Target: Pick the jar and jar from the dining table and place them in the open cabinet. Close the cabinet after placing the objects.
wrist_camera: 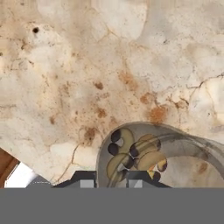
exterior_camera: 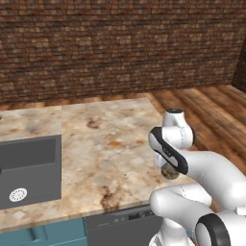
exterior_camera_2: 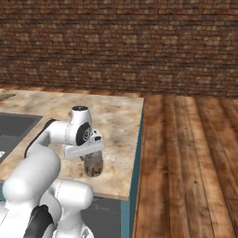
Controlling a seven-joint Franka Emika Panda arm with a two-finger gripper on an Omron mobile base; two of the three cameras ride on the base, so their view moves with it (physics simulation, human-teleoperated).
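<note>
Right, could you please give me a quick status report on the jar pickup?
Tool down over clear jar, fingers closing on it. Jar upright on dining table, near its corner. Nothing in the way.

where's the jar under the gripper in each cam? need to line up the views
Left base view: jar right of centre, mostly behind the arm, near the table's front right corner.
Right base view: left of centre, under the hand, on the dining table.
Hand view: bottom centre-right, seen from above.
Shared landmark: the table's marbled stone top.

brick wall [exterior_camera: 120,43]: behind counter; wooden floor [exterior_camera_2: 186,158]: right side; dishwasher panel [exterior_camera: 122,223]: below countertop edge
</note>
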